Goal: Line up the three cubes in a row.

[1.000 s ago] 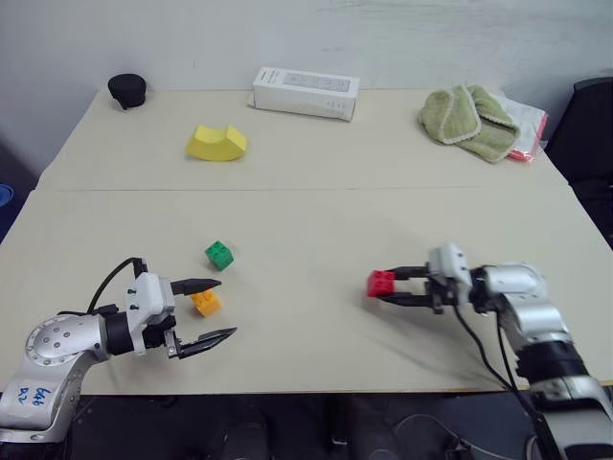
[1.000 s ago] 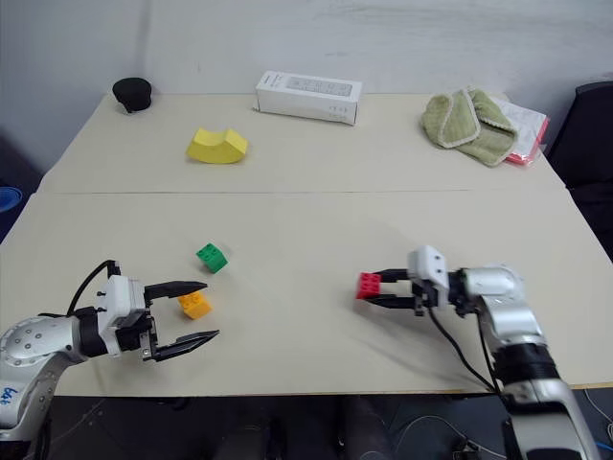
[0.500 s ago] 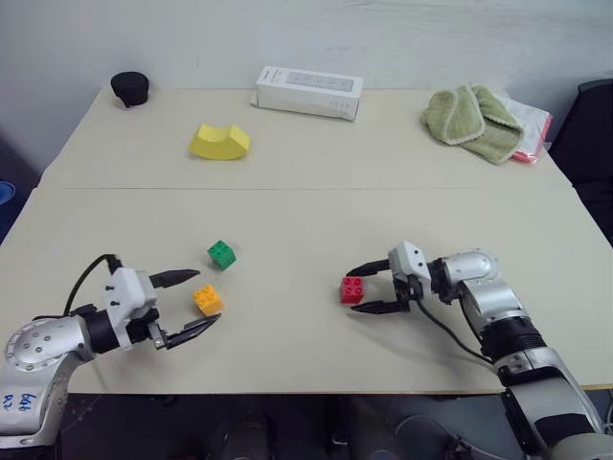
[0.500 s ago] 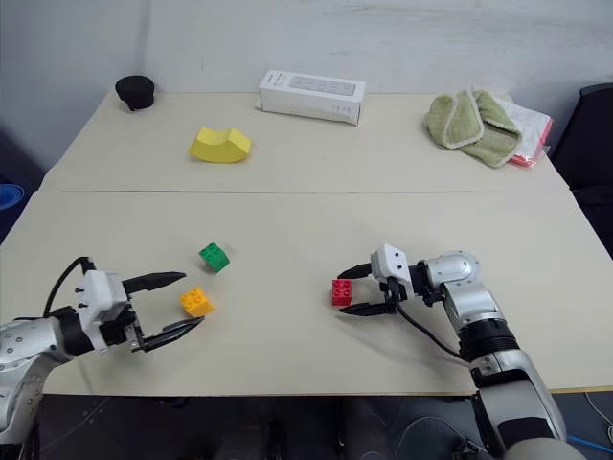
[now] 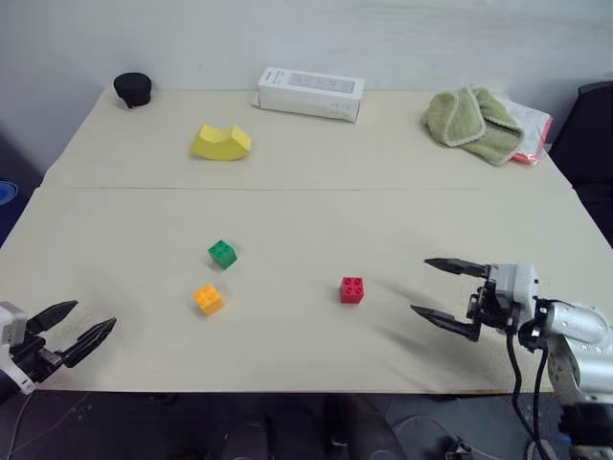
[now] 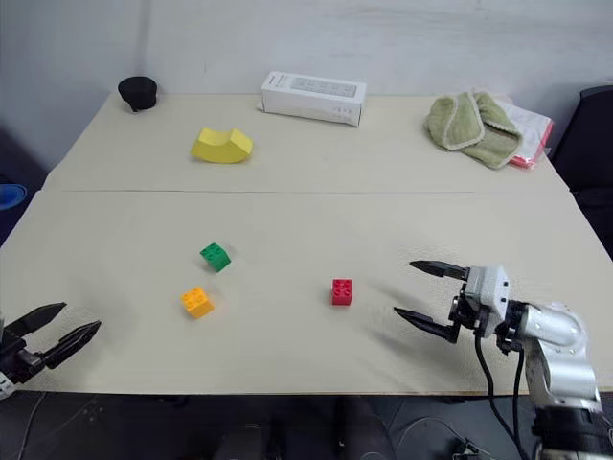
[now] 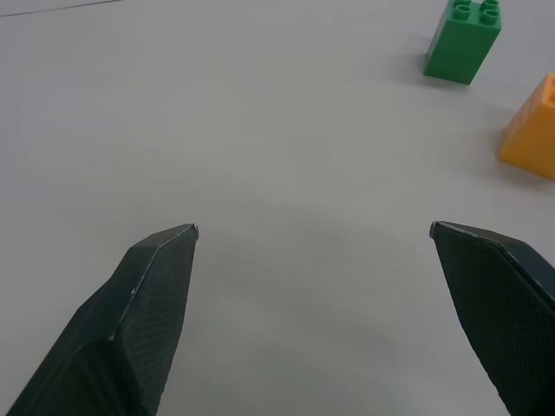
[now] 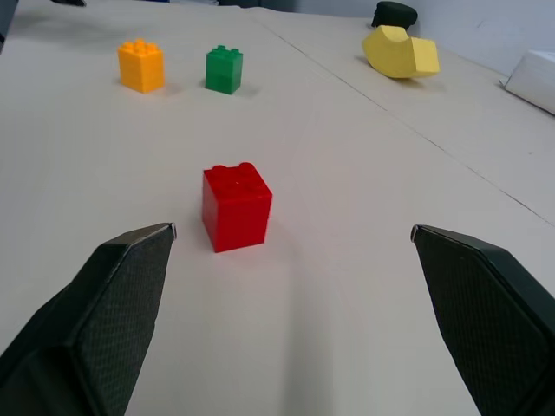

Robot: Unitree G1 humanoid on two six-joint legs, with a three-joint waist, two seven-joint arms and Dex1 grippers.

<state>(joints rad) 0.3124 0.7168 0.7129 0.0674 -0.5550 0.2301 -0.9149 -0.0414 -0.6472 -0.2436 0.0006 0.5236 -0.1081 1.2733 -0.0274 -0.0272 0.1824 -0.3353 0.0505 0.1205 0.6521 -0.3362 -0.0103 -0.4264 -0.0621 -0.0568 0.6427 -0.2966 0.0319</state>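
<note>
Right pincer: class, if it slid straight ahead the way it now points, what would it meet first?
Most likely the red cube, which stands ahead between the open fingers of the right pincer. Nothing lies between them on the table.

Open left gripper (image 7: 312, 230) faces bare table (image 7: 260, 130); green cube (image 7: 462, 39), seemingly orange cube (image 7: 533, 130) beyond.

Three small studded plastic cubes are sitting apart in the middle of the beige table (image 5: 316, 153): green cube (image 5: 222, 254), orange-yellow cube (image 5: 208, 299) just below it, red cube (image 5: 351, 289) well to the right. Open tabletop is lying between them. The right gripper (image 5: 446, 298) is hovering spread wide, with bare table between it and the red cube. The left gripper (image 5: 73, 329) is waiting splayed at the lower left, nothing blocking its way to the orange-yellow cube.
</note>
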